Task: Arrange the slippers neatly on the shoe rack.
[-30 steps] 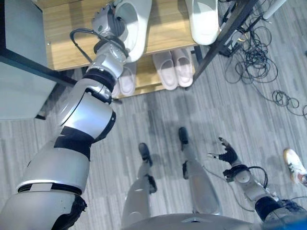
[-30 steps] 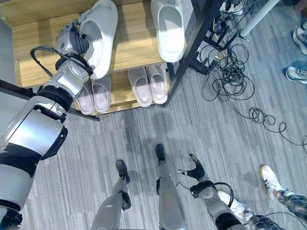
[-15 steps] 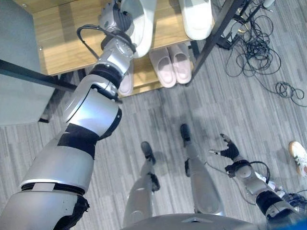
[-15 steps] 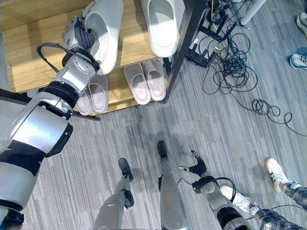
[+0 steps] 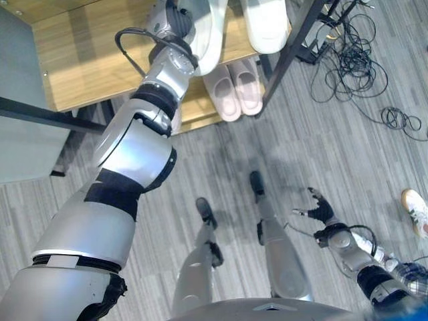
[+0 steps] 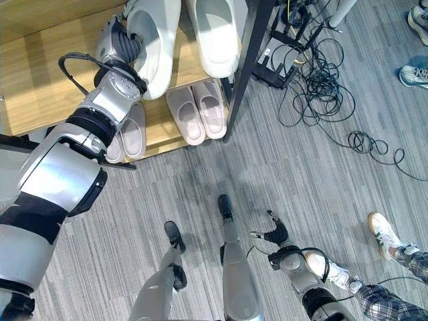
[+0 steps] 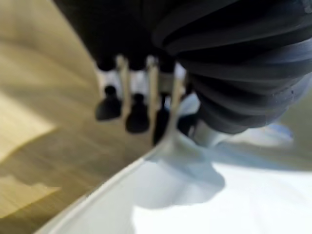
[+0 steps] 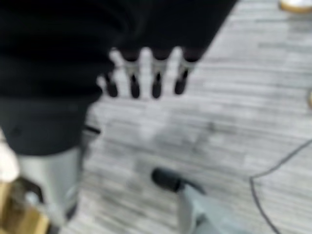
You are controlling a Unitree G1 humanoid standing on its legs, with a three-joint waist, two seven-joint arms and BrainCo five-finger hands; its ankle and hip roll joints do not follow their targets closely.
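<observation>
While L hand (image 6: 122, 44) grips white slipper (image 6: 155, 40) at top shelf (image 6: 47, 73) edge, beside 1 more; 2 pairs below. R hand (image 5: 319, 210) open.

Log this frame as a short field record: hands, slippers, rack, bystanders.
left hand: on the top shelf, fingers at the rim of the near white slipper
right hand: hanging low over the floor, fingers straight, holding nothing
second white slipper: top shelf, beside the first
lower shelf: two pinkish pairs
shoe rack: wooden shelves, dark frame
person: shoes at the right edge
</observation>
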